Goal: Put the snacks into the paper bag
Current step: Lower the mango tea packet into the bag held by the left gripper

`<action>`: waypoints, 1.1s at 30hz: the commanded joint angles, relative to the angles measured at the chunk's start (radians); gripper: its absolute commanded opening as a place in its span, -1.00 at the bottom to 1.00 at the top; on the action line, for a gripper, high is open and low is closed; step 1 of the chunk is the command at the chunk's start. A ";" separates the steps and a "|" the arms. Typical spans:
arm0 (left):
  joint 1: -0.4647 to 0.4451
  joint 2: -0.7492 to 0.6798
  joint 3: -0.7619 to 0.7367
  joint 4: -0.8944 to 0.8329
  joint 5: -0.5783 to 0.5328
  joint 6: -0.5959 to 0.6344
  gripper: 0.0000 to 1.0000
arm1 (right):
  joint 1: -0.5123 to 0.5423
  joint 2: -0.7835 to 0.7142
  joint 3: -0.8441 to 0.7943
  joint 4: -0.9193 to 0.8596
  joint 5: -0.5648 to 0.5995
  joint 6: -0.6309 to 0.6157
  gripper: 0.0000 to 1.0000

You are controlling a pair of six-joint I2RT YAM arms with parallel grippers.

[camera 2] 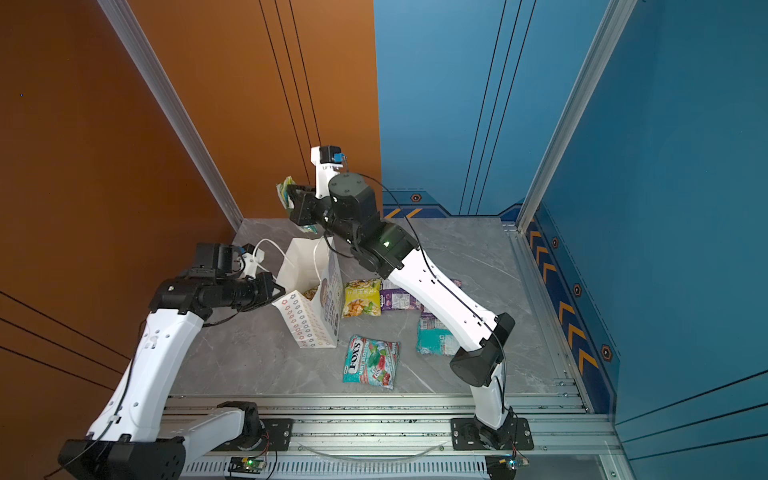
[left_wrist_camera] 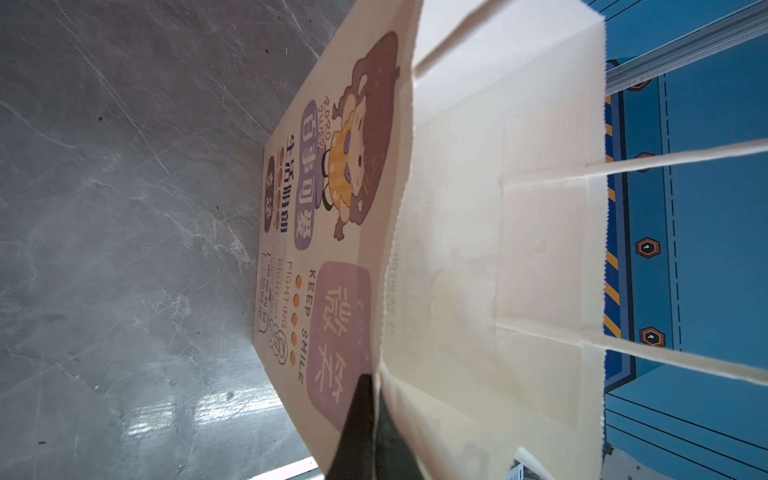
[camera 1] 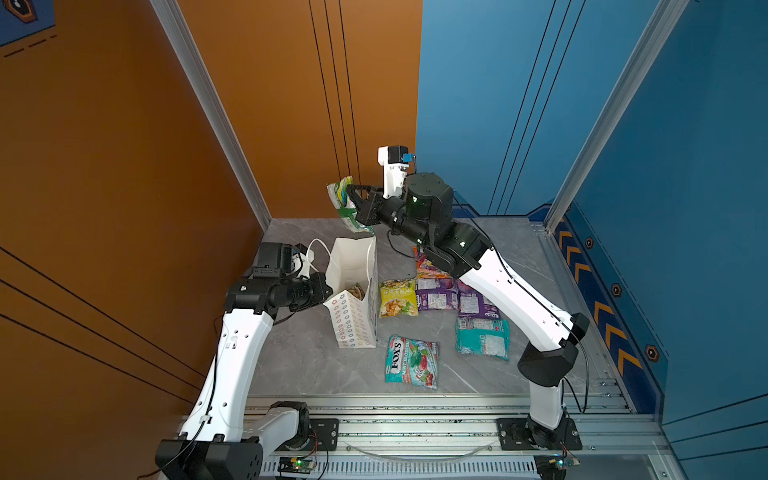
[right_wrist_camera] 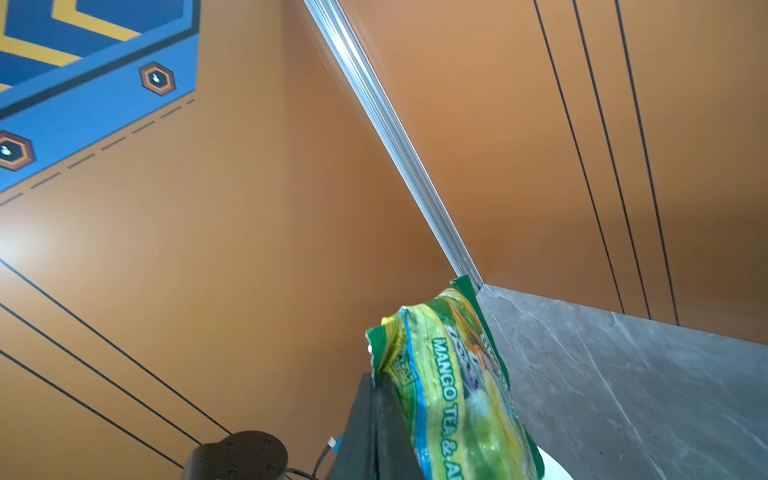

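Note:
The white paper bag (camera 1: 353,316) (camera 2: 309,320) stands open on the grey table, a snack packet (camera 1: 355,291) lying inside. My left gripper (camera 1: 328,291) (camera 2: 279,289) (left_wrist_camera: 372,378) is shut on the rim of the bag (left_wrist_camera: 478,249). A green mango-tea snack packet (camera 1: 341,199) (camera 2: 285,193) (right_wrist_camera: 457,382) hangs over the bag's far end from my right gripper (camera 1: 353,194) (camera 2: 294,195) (right_wrist_camera: 376,380), which is shut on its edge. More snacks lie right of the bag: yellow (camera 1: 398,298), purple (camera 1: 436,293), teal (camera 1: 482,336), a FOX'S one (camera 1: 411,361), orange (camera 1: 428,266).
My right arm's forearm (camera 1: 511,291) stretches over the purple and teal packets. An orange wall (camera 1: 124,166) stands close on the left, a blue wall (camera 1: 665,208) on the right. An aluminium rail (camera 1: 415,415) runs along the table's near edge.

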 commanded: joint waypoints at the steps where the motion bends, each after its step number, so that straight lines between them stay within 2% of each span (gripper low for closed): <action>1: -0.011 -0.013 -0.010 0.013 -0.017 -0.011 -0.91 | 0.012 0.039 0.066 0.025 0.060 0.005 -1.00; 8: -0.015 -0.019 -0.015 0.018 -0.021 -0.017 -0.91 | 0.048 0.077 0.094 -0.001 0.132 0.003 -1.00; 13: -0.018 -0.026 -0.019 0.019 -0.032 -0.020 -0.91 | 0.111 0.054 0.077 -0.050 0.260 -0.096 -1.00; 17: -0.020 -0.030 -0.031 0.030 -0.031 -0.026 -0.91 | 0.168 -0.015 -0.040 0.016 0.381 -0.184 -1.00; 33: -0.021 -0.034 -0.041 0.038 -0.033 -0.024 -0.91 | 0.172 -0.170 -0.339 0.094 0.466 -0.149 -1.00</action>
